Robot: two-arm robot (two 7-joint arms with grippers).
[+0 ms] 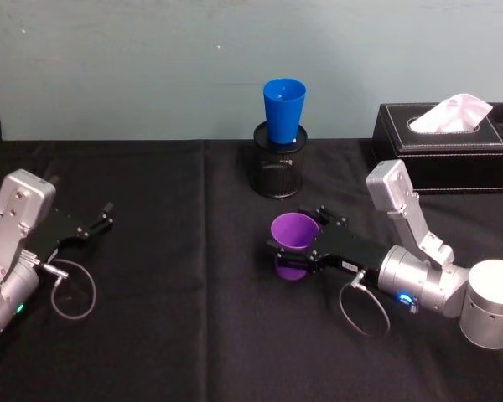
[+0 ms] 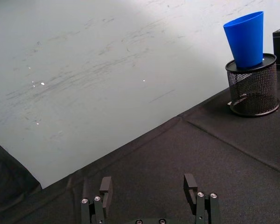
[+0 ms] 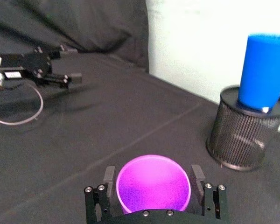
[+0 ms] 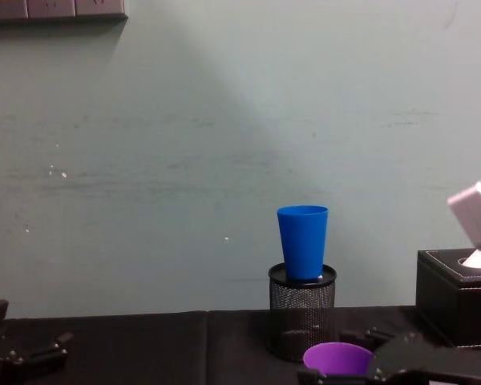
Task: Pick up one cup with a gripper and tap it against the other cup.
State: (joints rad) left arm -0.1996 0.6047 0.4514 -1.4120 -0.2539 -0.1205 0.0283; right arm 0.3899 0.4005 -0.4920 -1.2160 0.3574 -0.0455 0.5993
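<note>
Head view: purple tumbler [image 1: 295, 237] stands upright near the middle of the black tablecloth [image 1: 176, 335], between the fingers of the right gripper [image 1: 306, 240], one finger each side of the cup just under the rim. Fingers look close on the cup; contact is hard to confirm. Blue tumbler [image 1: 284, 110] sits upright on the wire-mesh pen holder [image 1: 278, 170] near the cloth's far edge. Left gripper [image 1: 96, 224] rests parked near the left edge, jaws spread, holding nothing.

Left wrist view: left gripper [image 2: 149, 191] wide open over bare cloth.

Right wrist view: purple tumbler [image 3: 153, 184] sits between the pads [image 3: 108, 178], open mouth up.

Chest view: blue tumbler [image 4: 302, 241] stands high on the holder.

Judgement: thin smooth plastic, light, slippery and tapered, so it may flex or slide downward; grip on the upper wall, moderate squeeze. Tap gently, as the blue tumbler may tip.
</note>
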